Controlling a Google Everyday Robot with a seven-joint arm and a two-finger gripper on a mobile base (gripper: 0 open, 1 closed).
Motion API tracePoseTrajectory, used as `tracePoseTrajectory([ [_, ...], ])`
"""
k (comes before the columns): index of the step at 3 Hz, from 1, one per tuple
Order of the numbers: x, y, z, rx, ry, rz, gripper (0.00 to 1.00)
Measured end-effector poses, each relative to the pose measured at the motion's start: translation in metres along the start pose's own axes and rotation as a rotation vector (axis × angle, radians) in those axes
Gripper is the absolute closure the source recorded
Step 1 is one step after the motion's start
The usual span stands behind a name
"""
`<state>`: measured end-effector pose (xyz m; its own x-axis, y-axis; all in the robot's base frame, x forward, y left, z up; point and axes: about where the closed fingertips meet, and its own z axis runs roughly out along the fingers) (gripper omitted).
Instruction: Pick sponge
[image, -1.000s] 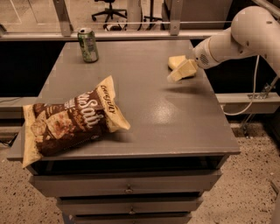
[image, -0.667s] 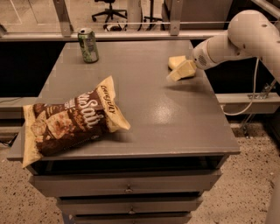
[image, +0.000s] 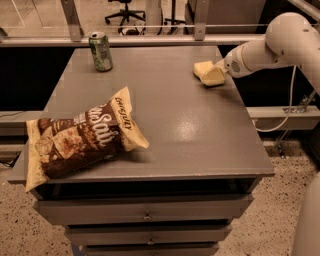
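Note:
The sponge (image: 202, 68) is a small pale-yellow block on the grey table (image: 165, 125), near its far right edge. My gripper (image: 212, 76) reaches in from the right on a white arm (image: 260, 50) and sits right at the sponge, low over the tabletop and touching or nearly touching it. The gripper's pale-yellow tip overlaps the sponge's right side, so I cannot tell where one ends and the other begins.
A green soda can (image: 101, 51) stands upright at the far left of the table. A large brown-and-yellow chip bag (image: 80, 139) lies at the front left, overhanging the left edge. Drawers sit below the tabletop. A rail and an office chair are behind.
The arm has shifted a little to the right and toward the far edge, and the pale-yellow mass at its tip has moved with it.

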<state>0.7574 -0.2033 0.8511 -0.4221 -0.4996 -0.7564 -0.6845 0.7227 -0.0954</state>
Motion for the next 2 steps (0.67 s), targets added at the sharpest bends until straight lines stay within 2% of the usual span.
tracePoseTrajectory([
  [1, 0.006, 0.005, 0.002, -0.027, 0.008, 0.019, 0.78],
  [2, -0.008, 0.030, -0.001, -0.110, -0.017, -0.009, 0.99],
])
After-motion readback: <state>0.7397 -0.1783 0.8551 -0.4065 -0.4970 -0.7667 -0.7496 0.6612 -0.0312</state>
